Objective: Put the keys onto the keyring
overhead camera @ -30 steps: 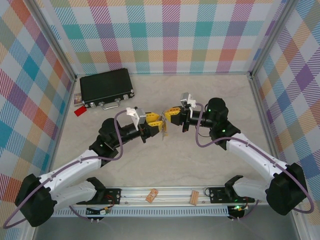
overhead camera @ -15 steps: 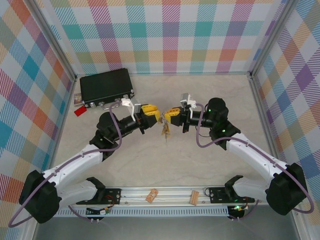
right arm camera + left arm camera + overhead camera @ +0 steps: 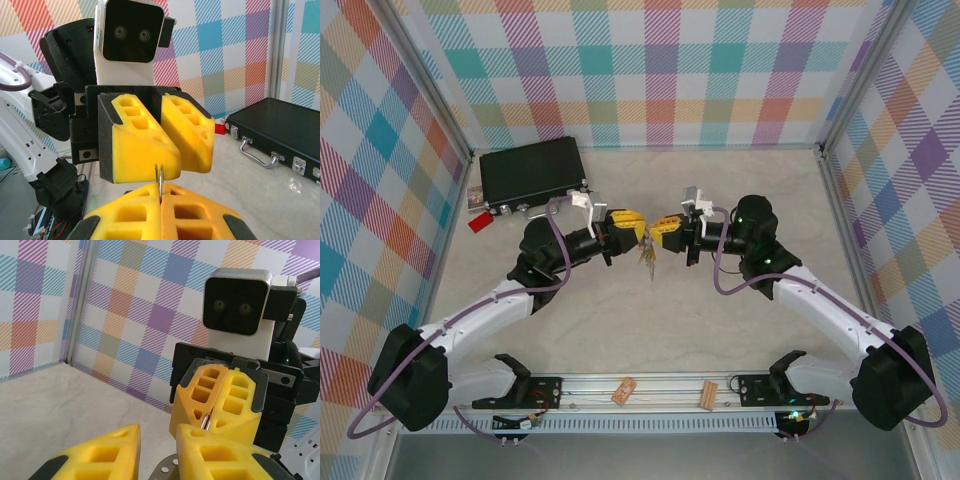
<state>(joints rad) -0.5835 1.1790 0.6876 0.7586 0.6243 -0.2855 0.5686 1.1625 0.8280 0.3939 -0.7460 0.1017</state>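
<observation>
Above the table [image 3: 720,330], the right gripper [image 3: 161,194] is pinched tight on a thin grey wire, apparently the keyring [image 3: 159,175]. The left gripper [image 3: 636,228] faces it, fingers slightly parted. Tiny keys [image 3: 647,256] dangle between them. How many are threaded is unclear.

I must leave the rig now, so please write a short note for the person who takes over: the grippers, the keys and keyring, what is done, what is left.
Right gripper: shut on a thin grey metal loop, apparently the keyring, held in the air.
Left gripper: slightly open, tip to tip with the right one, nothing visibly held.
Keys: a small cluster hangs under the fingertips, too small to count.
Done: cannot tell how many keys are threaded.
Left: check the cluster and thread any remaining key.
</observation>
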